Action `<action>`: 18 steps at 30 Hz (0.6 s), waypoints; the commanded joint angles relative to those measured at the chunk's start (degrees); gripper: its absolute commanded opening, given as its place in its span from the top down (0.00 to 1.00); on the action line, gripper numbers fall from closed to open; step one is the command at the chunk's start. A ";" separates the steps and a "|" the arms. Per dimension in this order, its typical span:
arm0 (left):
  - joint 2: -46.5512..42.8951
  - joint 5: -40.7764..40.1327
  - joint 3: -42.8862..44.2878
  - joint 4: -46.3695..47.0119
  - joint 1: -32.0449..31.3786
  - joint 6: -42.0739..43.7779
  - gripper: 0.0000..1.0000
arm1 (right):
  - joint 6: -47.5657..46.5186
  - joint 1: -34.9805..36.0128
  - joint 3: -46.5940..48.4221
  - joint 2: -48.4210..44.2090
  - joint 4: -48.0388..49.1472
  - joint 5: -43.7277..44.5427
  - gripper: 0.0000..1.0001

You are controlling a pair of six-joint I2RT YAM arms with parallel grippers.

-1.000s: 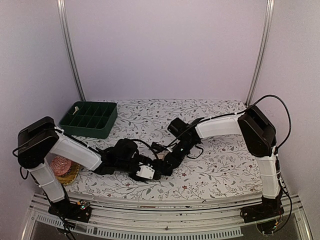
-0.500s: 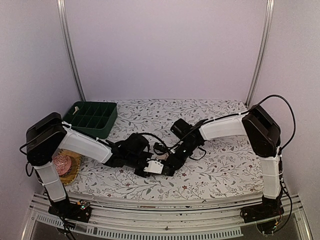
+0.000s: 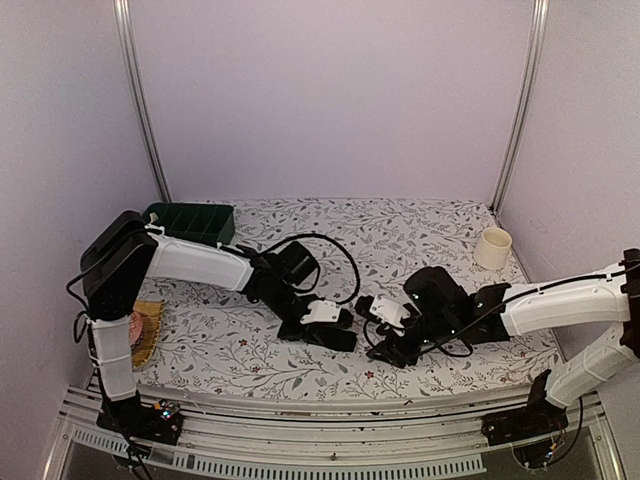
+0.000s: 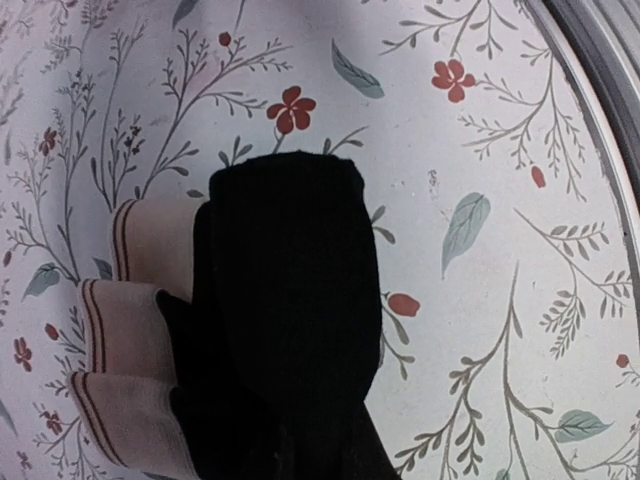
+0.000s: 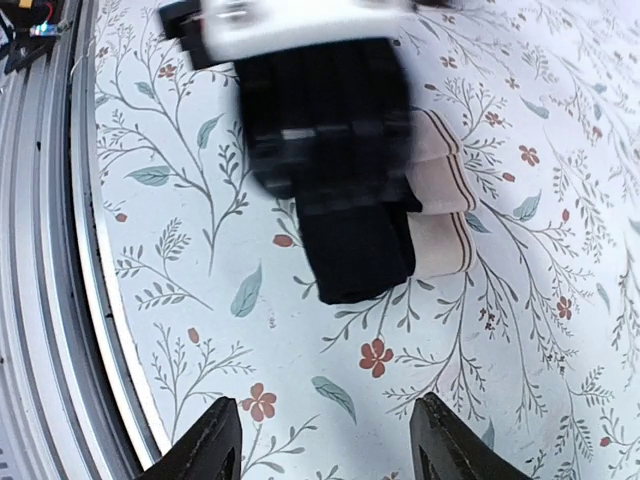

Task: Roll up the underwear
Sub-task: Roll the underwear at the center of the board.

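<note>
The underwear [image 3: 338, 339] lies on the flowered cloth near the front middle: a black folded piece [image 4: 290, 270] over a cream-beige piece with a brownish band [image 4: 125, 330]. My left gripper [image 3: 325, 325] is down on it and looks shut on the black fabric; its fingers merge with the fabric in the left wrist view. In the right wrist view the left gripper [image 5: 330, 140] is blurred over the black piece [image 5: 355, 255], and the cream band [image 5: 440, 200] shows beside it. My right gripper [image 3: 385, 345] is open and empty, just right of the underwear, its fingertips [image 5: 215, 445] wide apart.
A dark green compartment tray [image 3: 190, 222] stands at the back left. A pink knitted ball [image 3: 125, 328] sits in a small basket at the left edge. A cream cup [image 3: 493, 248] stands at the back right. The metal front rail [image 5: 40, 250] runs close by.
My right arm has swung away to the right and let go of the underwear, now open beside it. My left arm has moved right and farther in, staying on the underwear.
</note>
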 commanded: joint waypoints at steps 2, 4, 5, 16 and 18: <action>7.13 7.21 7.50 -17.99 1.70 -3.29 1.00 | -3.30 10.25 -7.28 -5.99 11.91 19.93 0.39; 9.67 9.23 11.03 -21.67 2.60 -3.78 1.00 | -3.92 11.49 -7.77 -5.99 12.25 23.12 0.39; 10.93 10.51 12.73 -23.39 3.19 -3.82 1.00 | -3.98 11.85 -7.74 -5.61 12.46 23.67 0.39; 25.70 21.11 31.02 -40.79 9.24 -3.56 1.00 | -17.28 15.77 2.71 10.88 14.27 33.45 0.40; 27.64 21.93 33.26 -43.27 9.46 -3.16 1.00 | -20.15 15.71 5.74 14.52 14.19 35.17 0.40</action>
